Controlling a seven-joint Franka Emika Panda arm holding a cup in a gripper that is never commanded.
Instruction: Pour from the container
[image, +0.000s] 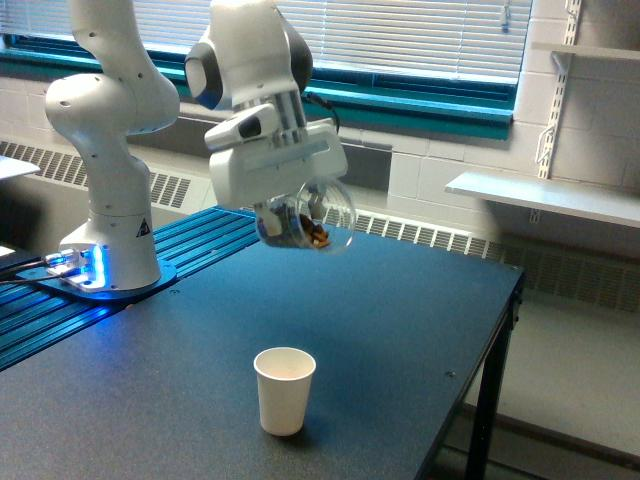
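The container (312, 215) is a clear cup with brown bits in it. It hangs in the air above the table (380, 330), tipped partly on its side, with its mouth toward the exterior view's right. The gripper (290, 212) is clamped on it, just under the big white wrist.

The paper cup (284, 389) stands upright on the table, near the front edge. It sits lower down and a little to the exterior view's left of the container, well apart from it. It looks empty.

I think the step in hand is bringing the container over the paper cup. No bits are falling out. The next move calls for getting the mouth right above the paper cup, then tipping more.

Nothing stands between the two cups. The robot's base (105, 240) is off to the exterior view's left, well away. A white shelf (545, 197) is on the far wall.

The paper cup's mouth is small, so bits could miss it and land on the table.
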